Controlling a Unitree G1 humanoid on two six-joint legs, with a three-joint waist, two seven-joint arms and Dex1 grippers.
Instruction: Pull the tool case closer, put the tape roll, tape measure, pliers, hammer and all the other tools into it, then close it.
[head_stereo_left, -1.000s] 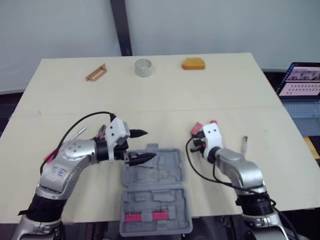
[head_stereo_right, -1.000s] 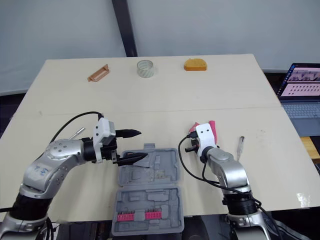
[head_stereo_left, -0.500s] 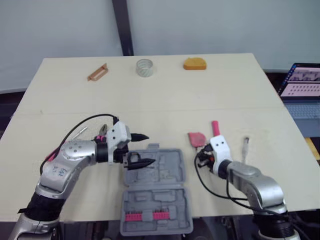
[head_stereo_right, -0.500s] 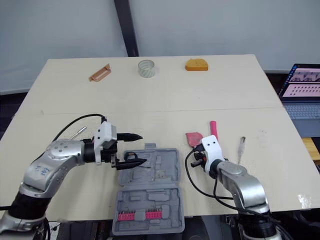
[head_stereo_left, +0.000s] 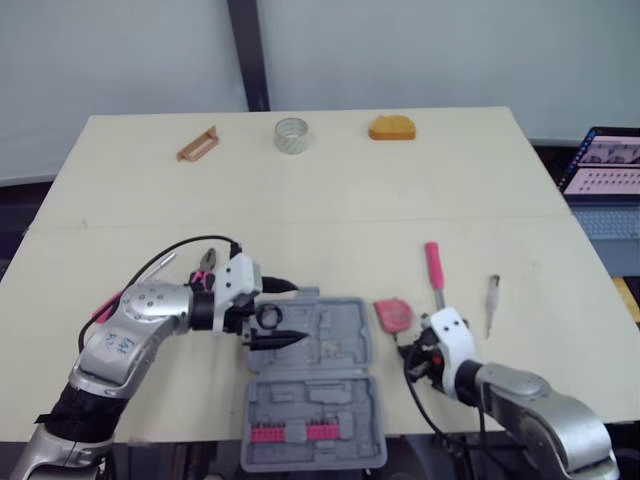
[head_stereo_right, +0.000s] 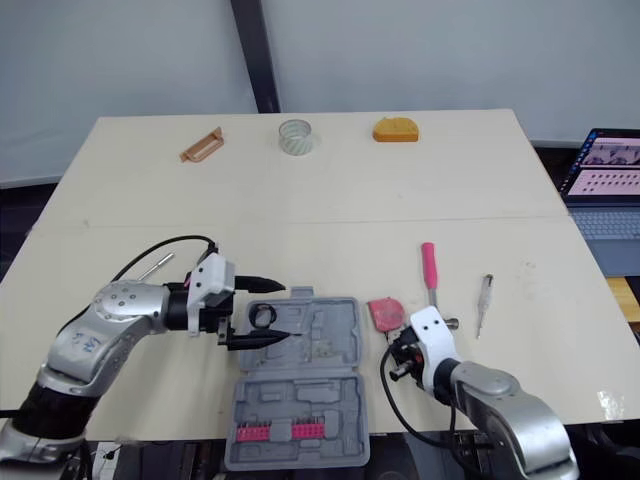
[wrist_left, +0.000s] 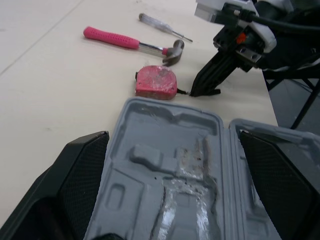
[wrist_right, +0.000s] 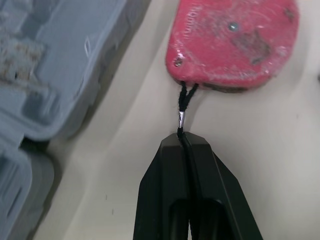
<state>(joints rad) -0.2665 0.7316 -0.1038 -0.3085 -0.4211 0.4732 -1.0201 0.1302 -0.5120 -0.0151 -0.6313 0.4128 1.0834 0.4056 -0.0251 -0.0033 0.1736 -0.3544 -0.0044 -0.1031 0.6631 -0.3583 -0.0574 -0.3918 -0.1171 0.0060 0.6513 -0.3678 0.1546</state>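
Fingers of the left gripper (head_stereo_left: 283, 312) stand wide apart at the left edge of the open grey tool case (head_stereo_left: 318, 345), holding nothing. Whether they touch it cannot be made out. The case lies at the near middle of the table (head_stereo_left: 330, 200), with its lid half nearest the robot. The laptop (head_stereo_left: 604, 162) is cut off at the right edge. The left forearm covers most of the pliers (head_stereo_left: 207, 260). The pink-handled hammer (head_stereo_left: 433, 268) lies right of the case, with the screwdriver (head_stereo_left: 491, 298) further right. The red tape measure (head_stereo_left: 393, 314) sits just beside the case. The right gripper (wrist_right: 184, 141) has its fingers pressed together on the tape measure's black cord (wrist_right: 183, 102). The tape roll (head_stereo_left: 291, 134) stands at the far edge.
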